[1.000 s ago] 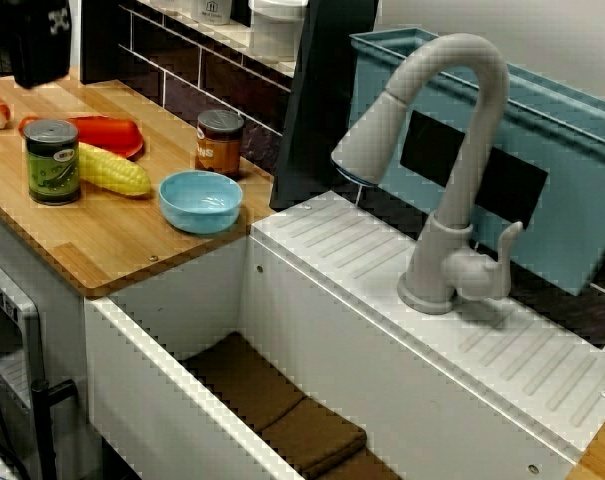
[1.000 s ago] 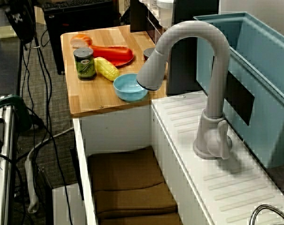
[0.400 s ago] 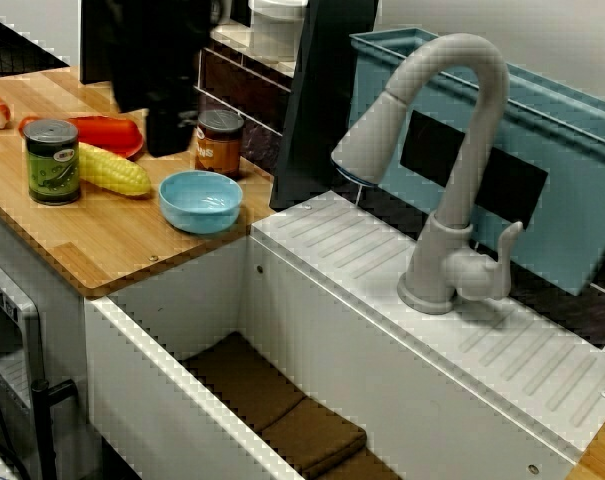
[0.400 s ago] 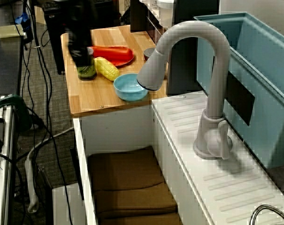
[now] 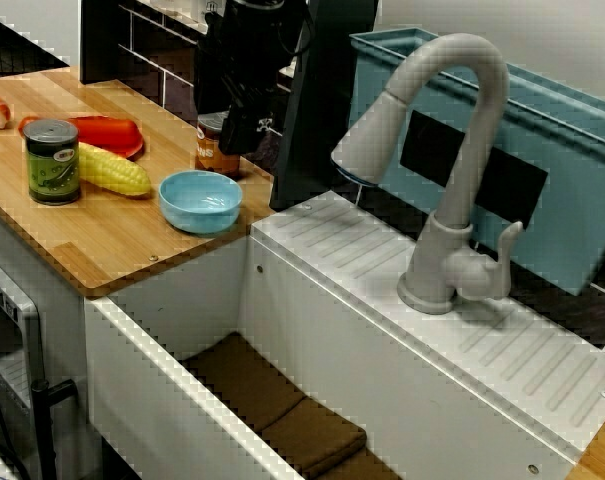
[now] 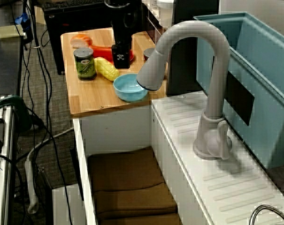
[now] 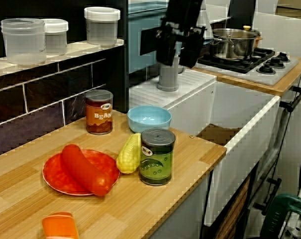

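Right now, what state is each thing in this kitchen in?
gripper: open, empty, above the counter.
blue bowl: upright, empty.
green can: upright, sealed.
beans can: upright, sealed.
corn cob: lying on its side.
red sausage: lying on the red plate.
faucet: no water running.

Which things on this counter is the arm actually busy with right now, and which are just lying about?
In hand: gripper, open and empty, above the counter; nearest it, blue bowl and brown can.
Lying about: corn, green can, red plate with sausage, faucet, steel pot.
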Available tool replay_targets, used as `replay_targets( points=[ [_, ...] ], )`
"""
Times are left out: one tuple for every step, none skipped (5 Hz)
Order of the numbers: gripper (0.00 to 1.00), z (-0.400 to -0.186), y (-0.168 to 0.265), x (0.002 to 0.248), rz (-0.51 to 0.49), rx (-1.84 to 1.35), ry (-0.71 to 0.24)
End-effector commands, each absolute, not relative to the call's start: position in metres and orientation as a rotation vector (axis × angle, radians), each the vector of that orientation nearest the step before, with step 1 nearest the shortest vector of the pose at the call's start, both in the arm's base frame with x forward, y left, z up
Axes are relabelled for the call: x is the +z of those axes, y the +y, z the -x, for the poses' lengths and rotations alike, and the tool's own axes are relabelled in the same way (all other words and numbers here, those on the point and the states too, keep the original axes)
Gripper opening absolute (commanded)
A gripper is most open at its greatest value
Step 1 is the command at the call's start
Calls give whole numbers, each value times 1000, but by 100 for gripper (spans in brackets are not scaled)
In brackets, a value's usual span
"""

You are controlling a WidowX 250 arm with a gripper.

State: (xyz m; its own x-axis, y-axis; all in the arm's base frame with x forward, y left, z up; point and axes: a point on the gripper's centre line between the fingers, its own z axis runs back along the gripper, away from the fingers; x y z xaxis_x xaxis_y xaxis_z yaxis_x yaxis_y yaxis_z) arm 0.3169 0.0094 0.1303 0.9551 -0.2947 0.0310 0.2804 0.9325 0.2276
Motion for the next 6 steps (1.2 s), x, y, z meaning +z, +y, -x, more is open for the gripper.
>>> replay_targets(
  points=[
    [100, -308, 27, 147, -77, -463, -66],
    [100, -301, 32, 145, 15, -440, -78],
    [100, -303, 32, 142, 22, -416, -100],
    [100, -309, 33, 136, 22, -439, -145],
    [100, -312, 34, 133, 46, -426, -217],
    [100, -316, 34, 131, 51, -429, -236]
  ],
)
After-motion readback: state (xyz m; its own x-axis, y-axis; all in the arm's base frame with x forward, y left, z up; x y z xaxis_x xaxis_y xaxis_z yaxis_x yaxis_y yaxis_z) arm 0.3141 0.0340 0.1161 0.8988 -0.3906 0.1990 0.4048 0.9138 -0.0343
